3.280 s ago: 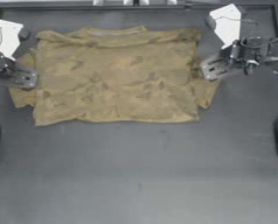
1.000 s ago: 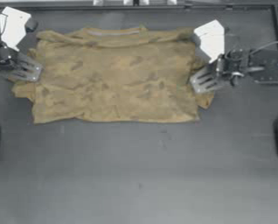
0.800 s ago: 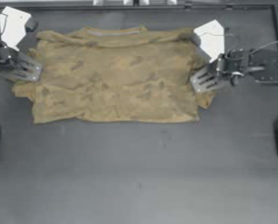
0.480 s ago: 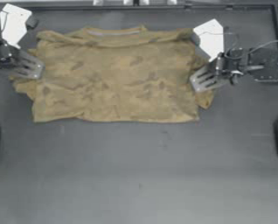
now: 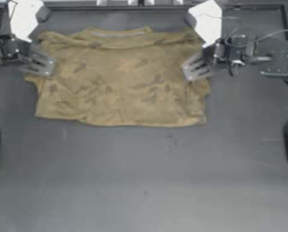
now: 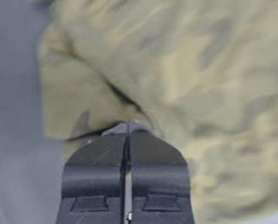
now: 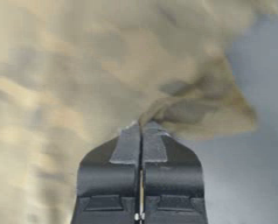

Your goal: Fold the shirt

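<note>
- Gripping the shirt's left sleeve, the left claw (image 5: 42, 67) sits at the garment's left edge, near the desk's left side; its jaws are pressed together with a fold of tan cloth pinched at the tips, as the left wrist view shows (image 6: 128, 129).
- Lying spread flat on the dark desk (image 5: 146, 181), the shirt (image 5: 119, 79) fills the upper middle of the surface, its pale neckband (image 5: 117, 33) toward the far edge and its hem toward the bare near half.
- Bunching shows at both sleeves, where the cloth rises into small creases around the jaw tips; the body of the shirt between them is mostly smooth with faint brownish blotches.
- Clamping the right sleeve, the right claw (image 5: 194, 71) reaches in from the right side and rests on the shirt's right edge; its jaws are closed tight on a tuck of cloth, seen in the right wrist view (image 7: 140, 127).
</note>
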`<action>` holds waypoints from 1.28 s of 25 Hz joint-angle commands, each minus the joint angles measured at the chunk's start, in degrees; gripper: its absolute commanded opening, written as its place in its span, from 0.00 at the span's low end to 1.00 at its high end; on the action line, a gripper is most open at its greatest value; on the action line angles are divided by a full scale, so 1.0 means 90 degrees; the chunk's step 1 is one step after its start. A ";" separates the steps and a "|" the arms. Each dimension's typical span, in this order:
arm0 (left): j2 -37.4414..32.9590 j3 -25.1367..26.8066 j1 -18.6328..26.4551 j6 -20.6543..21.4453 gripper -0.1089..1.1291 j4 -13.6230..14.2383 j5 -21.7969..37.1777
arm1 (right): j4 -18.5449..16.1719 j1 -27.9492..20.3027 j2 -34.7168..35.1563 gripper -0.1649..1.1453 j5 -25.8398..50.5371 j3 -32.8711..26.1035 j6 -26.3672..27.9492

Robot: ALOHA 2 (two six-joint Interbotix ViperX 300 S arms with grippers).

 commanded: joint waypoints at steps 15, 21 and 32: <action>0.0742 -0.0937 -0.0654 0.0010 0.12 -0.0361 -0.1445 | 0.0557 0.0244 0.0127 0.16 -0.1064 -0.0967 -0.0313; 0.1191 -0.1016 -0.0732 0.0010 0.11 -0.0459 -0.2109 | 0.0918 0.0254 0.0420 0.16 -0.1396 -0.1074 -0.0605; 0.1807 -0.1025 -0.0732 0.0010 0.11 -0.0508 -0.3057 | 0.1426 0.0244 0.0918 0.16 -0.1709 -0.1191 -0.0996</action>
